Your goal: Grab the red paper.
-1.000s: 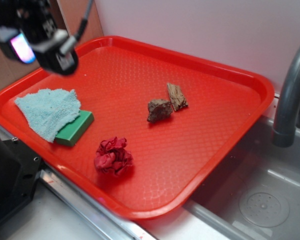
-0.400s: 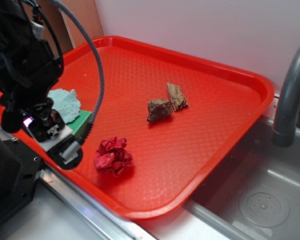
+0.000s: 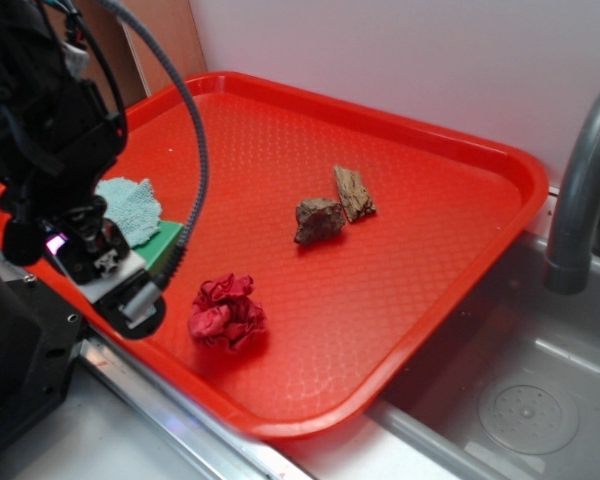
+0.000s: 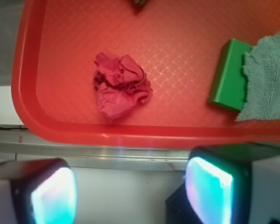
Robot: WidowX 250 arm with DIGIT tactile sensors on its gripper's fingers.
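The red paper [image 3: 227, 312] [image 4: 121, 84] is a crumpled dark crimson ball lying on the red tray [image 3: 450, 250] near its front rim. My gripper [image 3: 105, 265] [image 4: 130, 193] hangs over the tray's front left edge, to the left of the paper and apart from it. In the wrist view its two glowing pads [image 4: 53, 196] stand wide apart with only the white counter between them, so it is open and empty. The paper lies ahead of the fingers, past the tray rim.
A green block [image 3: 165, 245] [image 4: 228, 74] with a pale blue cloth [image 3: 130, 205] [image 4: 266, 74] on it lies left of the paper. Two brown chunks [image 3: 320, 218] sit mid-tray. A grey faucet [image 3: 580, 180] and sink [image 3: 510, 400] lie to the right. A metal counter strip [image 4: 107, 151] borders the tray.
One second ago the gripper was high at the back left; it has since dropped toward the tray's front left edge, covering part of the cloth. Since 0.4 s ago nothing moves.
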